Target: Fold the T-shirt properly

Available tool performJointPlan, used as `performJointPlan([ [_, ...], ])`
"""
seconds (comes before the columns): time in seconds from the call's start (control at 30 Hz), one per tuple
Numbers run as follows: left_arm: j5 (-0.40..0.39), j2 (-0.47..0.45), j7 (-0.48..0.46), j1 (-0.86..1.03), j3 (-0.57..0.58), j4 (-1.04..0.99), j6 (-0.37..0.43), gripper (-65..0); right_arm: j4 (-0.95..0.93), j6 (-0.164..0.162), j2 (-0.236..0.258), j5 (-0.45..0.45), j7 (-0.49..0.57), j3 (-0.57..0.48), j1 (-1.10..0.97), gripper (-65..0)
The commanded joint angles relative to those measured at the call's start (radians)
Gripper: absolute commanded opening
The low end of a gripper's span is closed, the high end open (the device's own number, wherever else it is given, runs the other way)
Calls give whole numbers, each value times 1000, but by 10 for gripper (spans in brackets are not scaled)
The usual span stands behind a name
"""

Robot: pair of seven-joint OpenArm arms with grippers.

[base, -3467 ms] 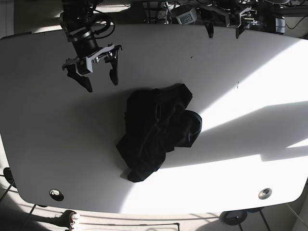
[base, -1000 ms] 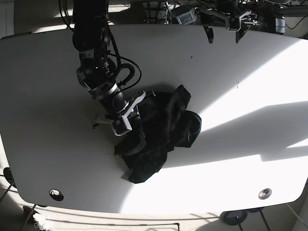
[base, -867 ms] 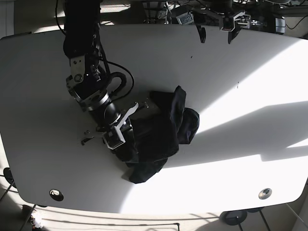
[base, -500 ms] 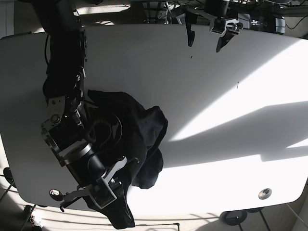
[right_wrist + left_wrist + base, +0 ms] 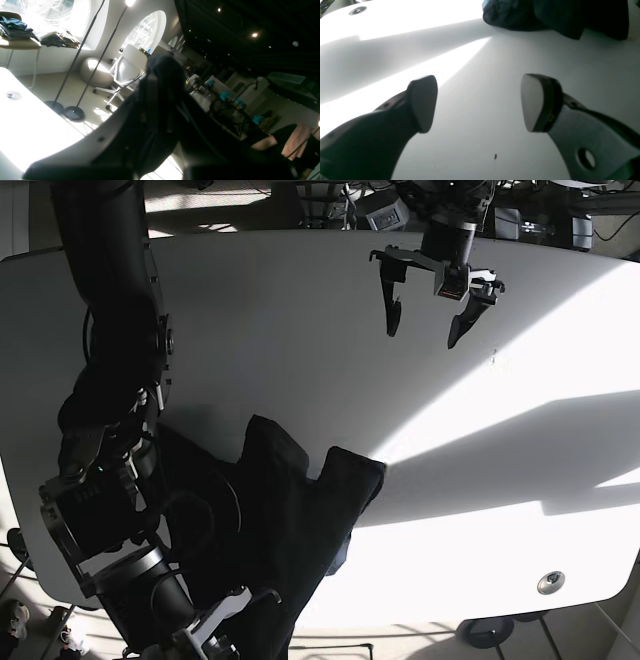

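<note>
— Where do the grippers stand?
— The left gripper hangs with jaws apart over bare bench. The right gripper is clamped on the dark T-shirt, lifted near the bench's front edge.

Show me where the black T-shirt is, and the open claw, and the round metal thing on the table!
T-shirt (image 5: 290, 510): base view, middle of the dark cloth.
Left gripper (image 5: 423, 330): base view, gap between its open fingertips.
Round metal thing (image 5: 549, 583): base view, its centre, near the table's front edge.
</note>
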Motion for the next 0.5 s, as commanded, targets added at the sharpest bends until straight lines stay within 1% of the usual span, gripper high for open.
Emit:
performJointPlan([
  [0.03,5,1,-28,-29,-15,21,-1,-165,15,-13,1,-6,28,45,-5,-628],
  [0.1,7,-3,-27,-78,-16,18,-1,-165,15,15,3,-7,28,56,-32,-628],
  [0.13,8,-3,-27,-106,-16,16,-1,-165,15,23,3,-7,28,58,-45,-628],
  [0.17,8,-5,-17,-138,-16,16,-1,-165,15,23,4,-7,28,58,-62,-628],
  [0.27,-3,-28,62,-192,-13,16,-1,-165,15,23,4,-9,28,58,-83,-628],
  [0.33,-3,-28,102,-250,-7,16,-1,-165,15,23,0,-10,28,55,-100,-628],
  [0.43,-6,-25,130,-302,-6,13,-1,-165,15,23,-2,-9,28,53,-103,-628],
  [0.5,-53,-25,136,-339,4,-5,-1,-165,15,23,-2,-7,28,53,-103,-628],
])
